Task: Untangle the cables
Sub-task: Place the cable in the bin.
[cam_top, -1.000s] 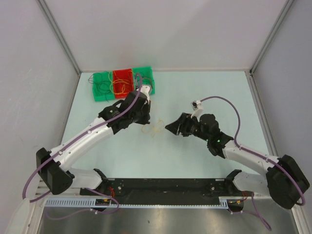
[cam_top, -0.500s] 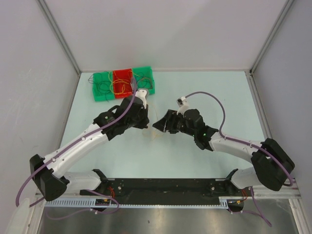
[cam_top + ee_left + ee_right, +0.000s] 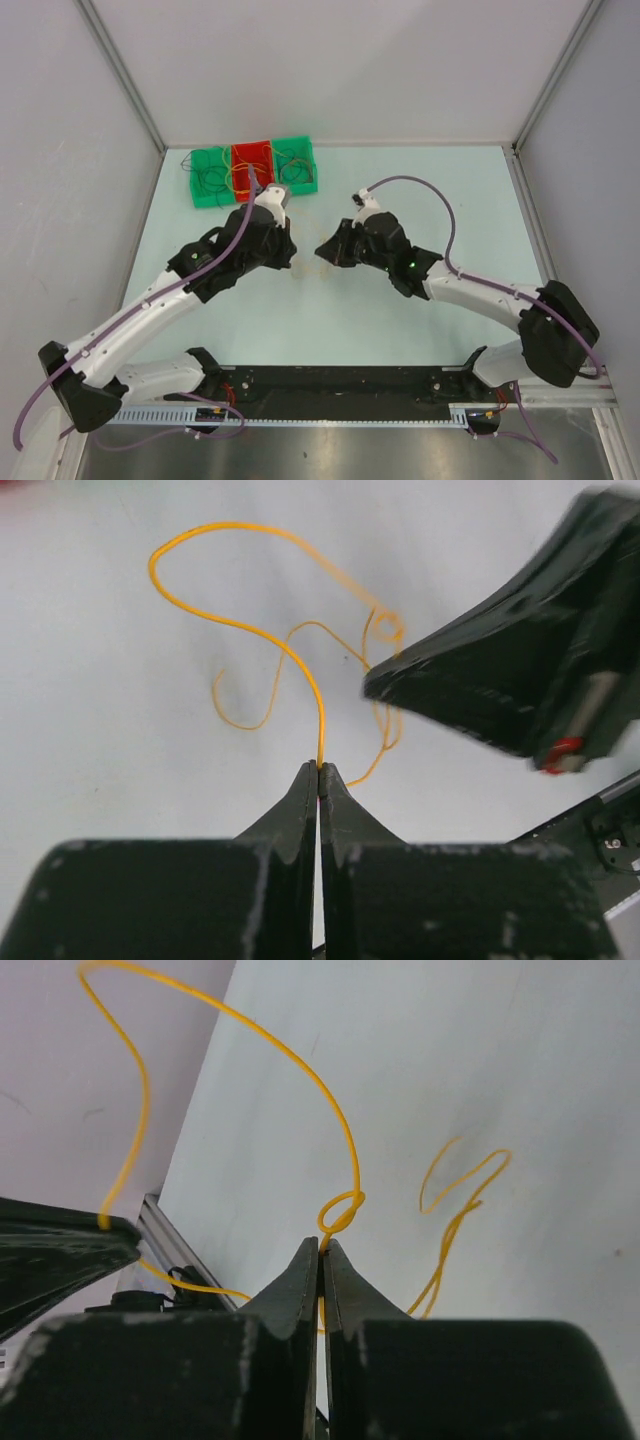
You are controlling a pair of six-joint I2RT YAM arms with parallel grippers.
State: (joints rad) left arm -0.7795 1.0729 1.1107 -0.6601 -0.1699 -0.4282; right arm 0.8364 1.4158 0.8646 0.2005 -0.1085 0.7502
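A hair-thin yellow-orange cable (image 3: 255, 632) curls in loose, open loops at the middle of the worktop (image 3: 400, 190), tied in a small knot (image 3: 341, 1211) partway along. More cables (image 3: 232, 178), dark and yellow, lie bunched near the far left corner.

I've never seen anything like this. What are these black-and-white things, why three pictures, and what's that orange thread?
They are two robot arms bolted at the near edge of the table, seen by a camera overhead. The other two pictures come from a camera on each wrist, looking along its own fingers. The left gripper and the right gripper are each shut on a thin orange cable, which has a small knot beyond the right one's tips. More orange wire curls on the table. At the far left, green and red bins hold more cables.
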